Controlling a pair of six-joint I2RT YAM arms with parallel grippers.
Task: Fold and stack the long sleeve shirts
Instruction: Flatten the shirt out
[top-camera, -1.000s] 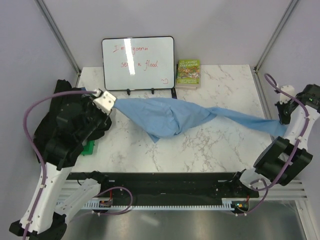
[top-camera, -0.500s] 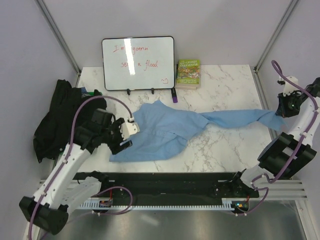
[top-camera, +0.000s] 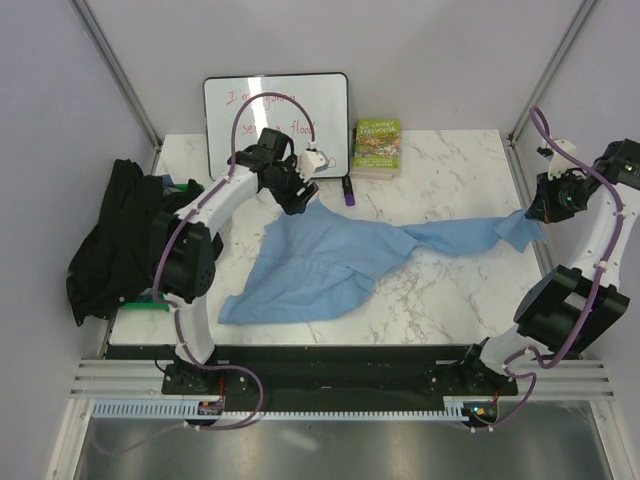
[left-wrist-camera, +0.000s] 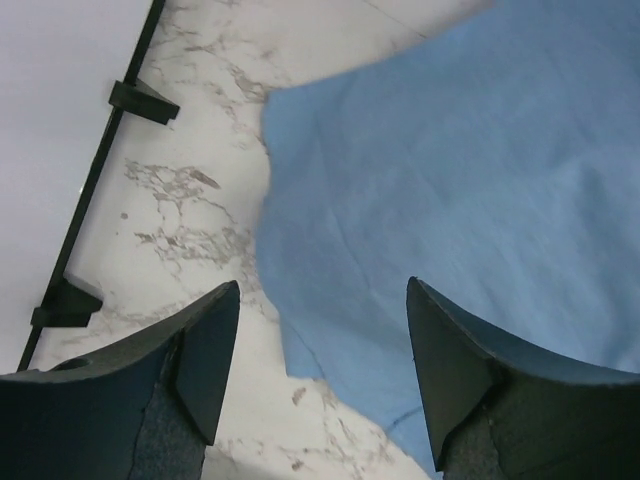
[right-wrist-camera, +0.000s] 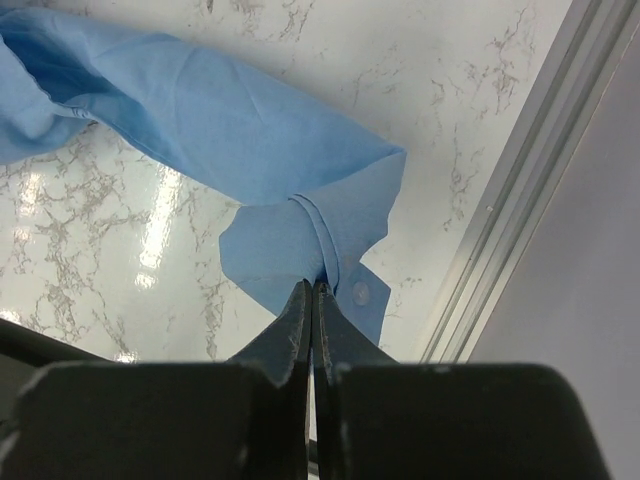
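- Spreading the light blue shirt (top-camera: 320, 265) flat is the step we judge to be in hand. It lies rumpled across the middle of the table (top-camera: 450, 300), its body bunched toward the left and one sleeve trailing to the right edge.
- We see the left gripper (left-wrist-camera: 320, 300) with its jaws wide apart and nothing between them. It hangs over the shirt's far-left edge, near the foot of the whiteboard (top-camera: 275, 120).
- We see the right gripper (right-wrist-camera: 312, 292) pinched fully closed on the sleeve cuff (right-wrist-camera: 330, 230), beside the table's right rail.
- The black shirt (top-camera: 105, 245) sits heaped at the table's left edge, unfolded, so we reckon the task is at an early stage.
- Next, we think the left gripper needs to come down and nip the cloth edge below it. We cannot tell whether that edge is shoulder or hem. Both arms could then pull the garment taut and lay it smooth before any fold.
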